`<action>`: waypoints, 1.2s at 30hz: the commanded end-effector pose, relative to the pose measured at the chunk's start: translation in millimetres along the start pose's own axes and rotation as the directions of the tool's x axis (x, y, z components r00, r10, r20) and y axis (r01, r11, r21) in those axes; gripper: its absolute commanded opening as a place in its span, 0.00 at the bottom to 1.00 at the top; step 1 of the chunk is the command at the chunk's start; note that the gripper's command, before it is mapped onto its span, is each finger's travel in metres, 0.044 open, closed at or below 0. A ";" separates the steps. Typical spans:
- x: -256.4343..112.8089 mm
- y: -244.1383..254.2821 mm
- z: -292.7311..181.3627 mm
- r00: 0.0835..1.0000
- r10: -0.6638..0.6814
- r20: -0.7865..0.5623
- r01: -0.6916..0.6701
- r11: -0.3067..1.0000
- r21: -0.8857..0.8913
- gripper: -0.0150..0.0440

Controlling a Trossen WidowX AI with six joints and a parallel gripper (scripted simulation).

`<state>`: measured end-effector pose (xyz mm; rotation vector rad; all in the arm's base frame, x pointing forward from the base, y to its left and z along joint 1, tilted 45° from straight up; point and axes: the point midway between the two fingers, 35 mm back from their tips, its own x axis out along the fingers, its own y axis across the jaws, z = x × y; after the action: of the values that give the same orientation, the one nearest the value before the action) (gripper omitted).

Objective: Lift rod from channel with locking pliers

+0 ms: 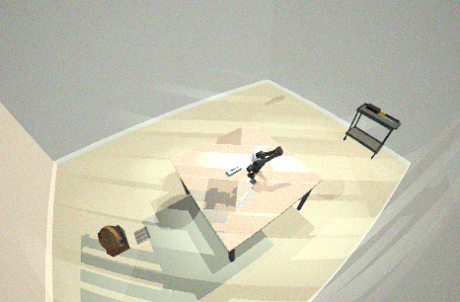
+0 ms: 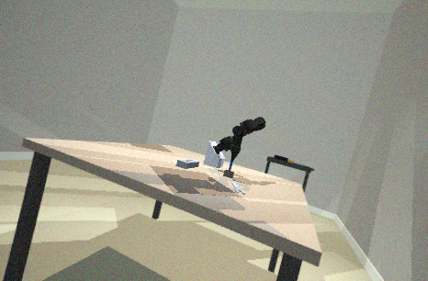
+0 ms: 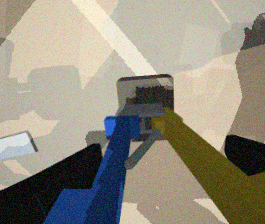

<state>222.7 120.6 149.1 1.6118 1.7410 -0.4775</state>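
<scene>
1. Your gripper (image 1: 253,181) (image 2: 230,170) (image 3: 163,147) reaches down over the tabletop, nearly closed, its blue finger (image 3: 121,150) and its yellow finger (image 3: 188,152) apparently gripping a grey tool.
2. That tool, apparently the locking pliers (image 3: 144,109), shows between and beyond your fingertips; a slim grey bar (image 3: 140,152) slants from it toward the camera. You cannot tell from here whether its jaws are open.
3. Just below your fingertips sits a dark, squarish block (image 2: 228,174) (image 3: 145,85), apparently the holster, its top partly in shadow.
4. Your black arm (image 1: 268,158) (image 2: 242,130) bends high above the table, beside an upright white piece (image 1: 258,154) (image 2: 213,154).
5. Near the arm lies a low grey-blue block (image 1: 234,171) (image 2: 187,163) with a dark slot in its top, likely the channel. The rod itself is too small for you to make out, so you cannot tell exactly where it lies.
6. A pale, thin piece (image 1: 245,195) (image 2: 238,187) lies on the wooden table (image 1: 231,224) (image 2: 270,208), near the gripper and apart from the slotted block.
7. Farther out, you see a dark two-tier cart (image 1: 371,114) (image 2: 302,165) by the wall and, across the room, a rounded brown item (image 1: 113,240) on the floor.
</scene>
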 end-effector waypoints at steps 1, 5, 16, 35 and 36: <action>0.0 0.1 0.3 1.000 0.001 0.002 -0.001 1.000 0.004 0.83; 0.0 0.1 0.3 1.000 0.001 0.002 -0.001 1.000 0.004 0.79; -6.9 0.9 0.7 1.000 -0.004 0.004 0.004 1.000 0.004 0.79; -31.4 2.3 0.9 1.000 -0.018 0.003 0.018 1.000 0.002 0.79; -32.7 2.3 0.9 1.000 -0.019 0.003 0.019 1.000 0.002 0.79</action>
<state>223.1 100.7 168.2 1.5999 1.7605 -0.4946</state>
